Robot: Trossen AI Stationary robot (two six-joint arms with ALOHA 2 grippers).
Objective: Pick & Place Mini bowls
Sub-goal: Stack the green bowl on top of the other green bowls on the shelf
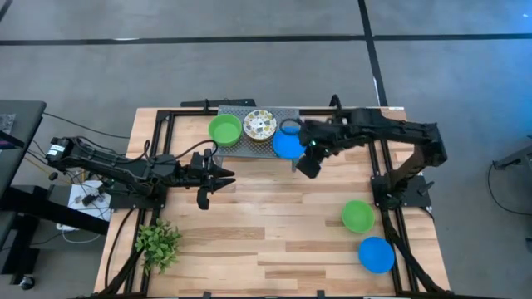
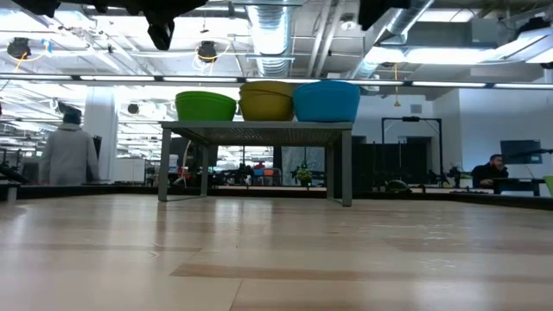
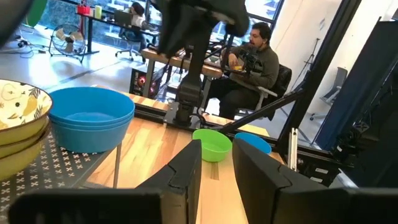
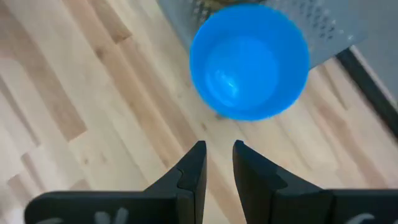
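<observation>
Open lab hall behind the bench: exposed ceiling ducts and strip lights, grey floor with dark lines. A person in a grey hooded top (image 2: 67, 149) stands off to one side of the low view; another person (image 3: 254, 60) sits at a desk beyond the table's far edge in the left wrist view.

Work surface is a light wooden table (image 1: 266, 241) framed by black rails. At its back edge stands a small grey perforated stand (image 2: 255, 134) on thin legs.

Left arm reaches in from the left side, its gripper (image 1: 223, 178) high over the middle-left of the table, well apart from the stand. Fingers (image 3: 186, 171) stand slightly parted with a narrow gap, nothing between them.

Right arm bends in from the right, its gripper (image 1: 309, 163) just off the stand's right end, above bare wood. Its fingers (image 4: 194, 165) also show a narrow gap and grasp nothing; the blue bowls lie ahead of them, not touched.

Small leafy plant (image 1: 158, 244) sits at the front-left corner.

Mini bowls on the stand, left to right in the high view: green bowl (image 1: 224, 129), patterned white bowls (image 1: 259, 126) stacked, blue bowls (image 1: 288, 144) stacked, overhanging the stand's right end. On the table's right front: one loose green bowl (image 1: 358, 216), and near it, closer to the front edge, a loose blue bowl (image 1: 376, 254).
</observation>
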